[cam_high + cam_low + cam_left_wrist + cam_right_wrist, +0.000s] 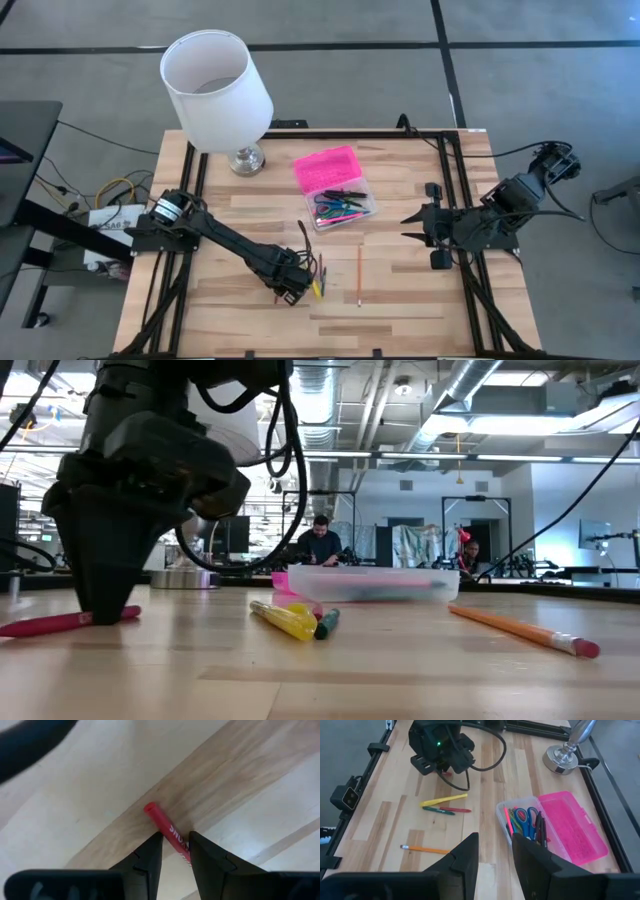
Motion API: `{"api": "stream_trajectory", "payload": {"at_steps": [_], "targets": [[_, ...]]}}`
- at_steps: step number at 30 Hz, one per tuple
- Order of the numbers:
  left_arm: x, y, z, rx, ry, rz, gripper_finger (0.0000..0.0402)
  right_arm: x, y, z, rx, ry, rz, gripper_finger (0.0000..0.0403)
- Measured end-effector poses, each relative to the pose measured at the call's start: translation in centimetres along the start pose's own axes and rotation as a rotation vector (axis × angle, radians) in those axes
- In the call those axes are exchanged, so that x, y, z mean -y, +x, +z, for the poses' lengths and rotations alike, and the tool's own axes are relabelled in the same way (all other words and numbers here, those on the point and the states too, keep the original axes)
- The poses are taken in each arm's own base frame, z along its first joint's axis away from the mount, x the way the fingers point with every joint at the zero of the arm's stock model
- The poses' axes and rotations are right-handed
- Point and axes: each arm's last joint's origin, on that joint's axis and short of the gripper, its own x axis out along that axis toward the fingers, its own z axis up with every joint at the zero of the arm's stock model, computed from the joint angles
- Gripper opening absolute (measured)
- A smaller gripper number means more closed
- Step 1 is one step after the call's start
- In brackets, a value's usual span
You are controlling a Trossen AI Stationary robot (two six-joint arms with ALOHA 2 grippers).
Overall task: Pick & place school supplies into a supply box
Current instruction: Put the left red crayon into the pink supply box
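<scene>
Red marker on bare wood pinched by left tool, right tool spread near table edge

Pink box lid, yellow marker

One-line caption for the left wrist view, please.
Left gripper down on the wooden table, its fingers straddling a red pen.

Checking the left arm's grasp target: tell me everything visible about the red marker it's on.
The red marker is a slim round barrel, plastic by the look, with white lettering along its side. It lies flat on the wooden table, apart from the yellow and green markers. The left gripper stands straight over it, one finger on each side of the barrel; firm contact cannot be told. One end pokes out past the fingers.
</scene>
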Motion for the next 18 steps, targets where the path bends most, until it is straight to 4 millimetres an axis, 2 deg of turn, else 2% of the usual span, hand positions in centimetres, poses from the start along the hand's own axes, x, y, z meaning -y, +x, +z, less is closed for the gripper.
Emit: {"api": "stream_trajectory", "payload": {"at_steps": [10,18], "targets": [[-0.12,-0.03,-0.05,-0.007,0.029,0.011,0.0093,0.0,0.0,0.0,0.0,0.002,0.0,0.0111],[0.01,0.0,-0.39,0.01,-0.152,0.012,0.0093,0.0,0.0,0.0,0.0,0.002,0.0,0.0111]]}}
